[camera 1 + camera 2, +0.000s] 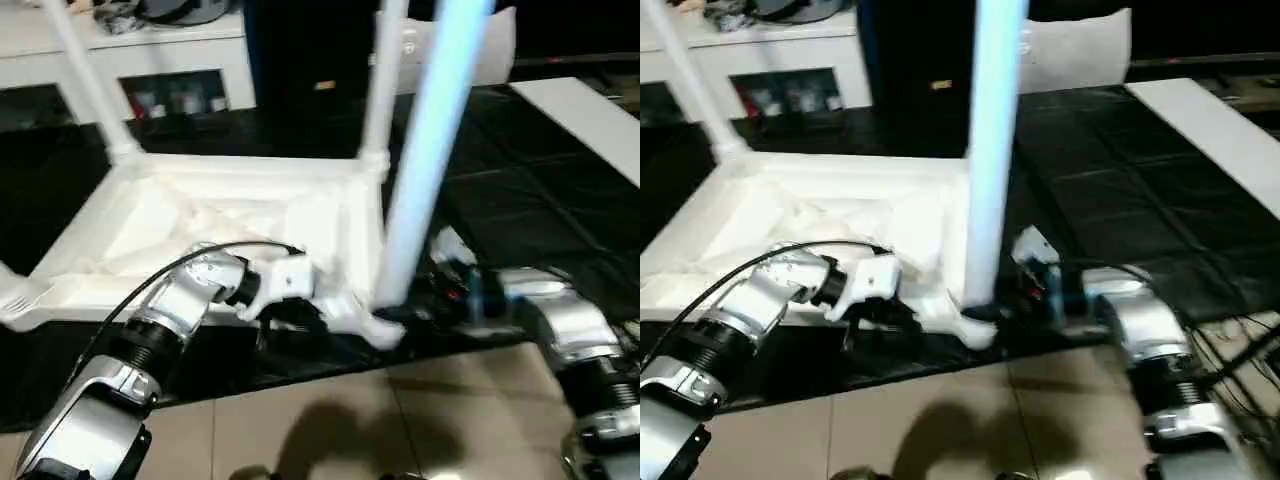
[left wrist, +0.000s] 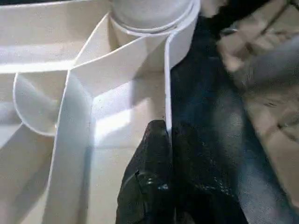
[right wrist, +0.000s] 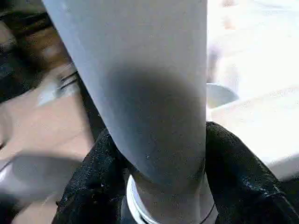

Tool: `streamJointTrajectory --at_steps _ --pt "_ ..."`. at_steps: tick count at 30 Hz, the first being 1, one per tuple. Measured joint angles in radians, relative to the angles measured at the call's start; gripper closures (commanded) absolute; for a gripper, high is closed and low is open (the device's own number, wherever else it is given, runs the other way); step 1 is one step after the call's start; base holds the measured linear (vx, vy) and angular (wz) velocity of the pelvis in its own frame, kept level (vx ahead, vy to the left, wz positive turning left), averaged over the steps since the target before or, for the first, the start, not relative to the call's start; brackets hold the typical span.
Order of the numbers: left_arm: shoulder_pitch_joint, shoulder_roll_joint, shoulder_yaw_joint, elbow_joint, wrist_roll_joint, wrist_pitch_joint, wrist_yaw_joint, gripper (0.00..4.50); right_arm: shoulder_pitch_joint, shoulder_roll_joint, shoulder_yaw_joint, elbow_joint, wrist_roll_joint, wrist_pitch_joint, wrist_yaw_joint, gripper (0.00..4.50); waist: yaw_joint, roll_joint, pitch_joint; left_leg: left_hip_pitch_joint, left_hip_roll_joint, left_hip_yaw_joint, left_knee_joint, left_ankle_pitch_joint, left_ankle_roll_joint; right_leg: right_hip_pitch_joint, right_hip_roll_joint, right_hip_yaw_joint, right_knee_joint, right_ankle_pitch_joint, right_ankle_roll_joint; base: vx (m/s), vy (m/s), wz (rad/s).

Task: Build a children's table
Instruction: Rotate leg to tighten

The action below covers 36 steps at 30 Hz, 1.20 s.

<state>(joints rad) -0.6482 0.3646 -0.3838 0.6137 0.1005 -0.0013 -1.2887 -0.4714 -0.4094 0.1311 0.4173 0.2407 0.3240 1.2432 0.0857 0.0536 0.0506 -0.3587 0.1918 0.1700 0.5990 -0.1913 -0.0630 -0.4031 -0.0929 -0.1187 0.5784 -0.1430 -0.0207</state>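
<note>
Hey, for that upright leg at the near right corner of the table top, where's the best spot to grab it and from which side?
Grip the leg low, just above its corner socket, coming from the robot's right. It stands upright and the table top blocks the left.

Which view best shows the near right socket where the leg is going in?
The left wrist view: the socket shows close, with the leg's base seated in it. The eye views show it small under the upright leg. In the right wrist view the leg covers most of it.

left tool [image 2: 169, 140] pinched closed, right tool [image 3: 159, 186] clamped, forearms forward
</note>
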Motion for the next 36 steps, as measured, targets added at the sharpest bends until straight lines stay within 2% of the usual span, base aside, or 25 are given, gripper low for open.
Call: streamJointTrajectory --at_steps 2,6,9,12,13,14,17,19,22,24,27,28,31,36 --pt "-0.001 -0.023 0.021 0.009 0.009 0.049 0.051 4.50 -0.010 0.033 -0.022 0.018 -0.011 0.023 -0.085 2.46 -0.013 -0.001 0.000 0.006 0.000 0.000 0.000 0.000 0.000 0.003 0.000 0.000 -0.001 0.000 0.000 0.000 0.000 0.00" --pt "-0.049 -0.088 0.064 0.059 0.036 0.189 0.239 4.50 -0.109 0.187 -0.103 0.114 -0.054 0.091 -0.444 2.46 -0.079 -0.001 0.001 0.008 0.000 -0.001 0.004 0.000 -0.001 0.004 0.000 -0.004 -0.005 0.000 0.001 0.000 0.000 0.00" --pt "-0.092 -0.167 0.095 0.133 0.039 0.234 0.367 4.50 -0.177 0.250 -0.141 0.198 -0.085 0.089 -0.637 2.46 -0.112 0.000 0.001 0.005 -0.001 -0.003 0.004 0.000 -0.001 0.004 0.000 -0.007 -0.013 0.000 0.001 0.000 0.000 0.00" --pt "-0.116 -0.203 0.095 0.163 0.042 0.242 0.428 4.50 -0.199 0.276 -0.161 0.247 -0.092 0.036 -0.722 2.46 -0.123 -0.001 0.001 0.001 -0.001 -0.004 0.002 0.000 0.000 0.004 0.000 -0.008 -0.018 0.000 0.001 0.000 0.000 0.00" --pt "-0.120 -0.207 0.096 0.167 0.047 0.242 0.436 4.50 -0.199 0.280 -0.162 0.258 -0.093 0.012 -0.733 1.90 -0.123 -0.001 0.001 0.001 -0.001 -0.004 0.002 -0.001 0.001 0.004 0.000 -0.008 -0.018 0.000 0.000 0.000 0.000 0.00" --pt "-0.124 -0.208 0.095 0.169 0.052 0.242 0.441 4.50 -0.200 0.283 -0.164 0.264 -0.093 -0.003 -0.737 1.76 -0.121 -0.001 0.001 0.000 -0.001 -0.004 0.001 -0.001 0.001 0.003 0.000 -0.008 -0.018 0.000 0.000 0.000 0.000 0.00" --pt "-0.129 -0.208 0.094 0.169 0.063 0.243 0.447 4.50 -0.201 0.301 -0.180 0.271 -0.092 -0.020 -0.745 1.67 -0.112 -0.001 0.001 -0.003 -0.001 -0.004 -0.002 -0.001 0.001 0.003 0.000 -0.007 -0.017 0.003 -0.002 0.000 0.000 0.00" --pt "-0.132 -0.208 0.094 0.168 0.068 0.242 0.448 4.50 -0.201 0.301 -0.180 0.270 -0.094 -0.028 -0.745 1.33 -0.105 -0.001 0.001 -0.005 -0.001 -0.004 -0.003 -0.001 0.001 0.001 0.000 -0.007 -0.016 0.006 -0.005 0.000 0.000 0.00" --pt "-0.136 -0.204 0.081 0.176 0.072 0.214 0.445 4.50 -0.188 0.283 -0.170 0.264 -0.095 -0.053 -0.704 1.18 -0.096 0.000 0.000 -0.006 0.000 -0.004 -0.004 -0.001 0.001 0.000 0.001 -0.008 -0.016 0.009 -0.007 0.000 0.000 0.00" --pt "-0.136 -0.188 0.063 0.181 0.074 0.175 0.427 4.50 -0.165 0.247 -0.156 0.250 -0.093 -0.077 -0.635 0.92 -0.086 0.000 0.000 -0.006 0.000 -0.004 -0.005 -0.001 0.001 -0.001 0.001 -0.008 -0.016 0.010 -0.009 0.000 0.000 0.00" --pt "-0.135 -0.174 0.054 0.185 0.076 0.139 0.398 4.50 -0.146 0.208 -0.138 0.243 -0.094 -0.098 -0.566 0.81 -0.073 0.000 0.000 -0.007 0.000 -0.004 -0.006 -0.001 0.002 -0.001 0.001 -0.008 -0.015 0.011 -0.011 0.000 0.000 0.00" --pt "-0.133 -0.167 0.051 0.185 0.077 0.127 0.378 4.50 -0.136 0.185 -0.124 0.233 -0.095 -0.107 -0.528 0.57 -0.066 0.001 0.000 -0.007 0.000 -0.004 -0.006 -0.001 0.002 -0.001 0.001 -0.008 -0.015 0.011 -0.011 0.000 0.000 0.00" --pt "-0.126 -0.141 0.032 0.183 0.077 0.068 0.324 4.50 -0.104 0.128 -0.099 0.203 -0.094 -0.130 -0.422 0.35 -0.048 0.001 0.000 -0.007 0.000 -0.004 -0.006 -0.001 0.002 -0.001 0.001 -0.008 -0.015 0.011 -0.011 0.000 0.000 0.00" --pt "-0.088 -0.076 0.015 0.175 0.050 -0.081 0.189 4.50 -0.061 -0.014 -0.059 0.147 -0.094 -0.163 -0.214 0.35 -0.021 0.002 0.000 -0.006 -0.001 -0.003 -0.006 -0.001 0.002 -0.001 0.001 -0.007 -0.015 0.011 -0.011 0.000 0.000 0.00"
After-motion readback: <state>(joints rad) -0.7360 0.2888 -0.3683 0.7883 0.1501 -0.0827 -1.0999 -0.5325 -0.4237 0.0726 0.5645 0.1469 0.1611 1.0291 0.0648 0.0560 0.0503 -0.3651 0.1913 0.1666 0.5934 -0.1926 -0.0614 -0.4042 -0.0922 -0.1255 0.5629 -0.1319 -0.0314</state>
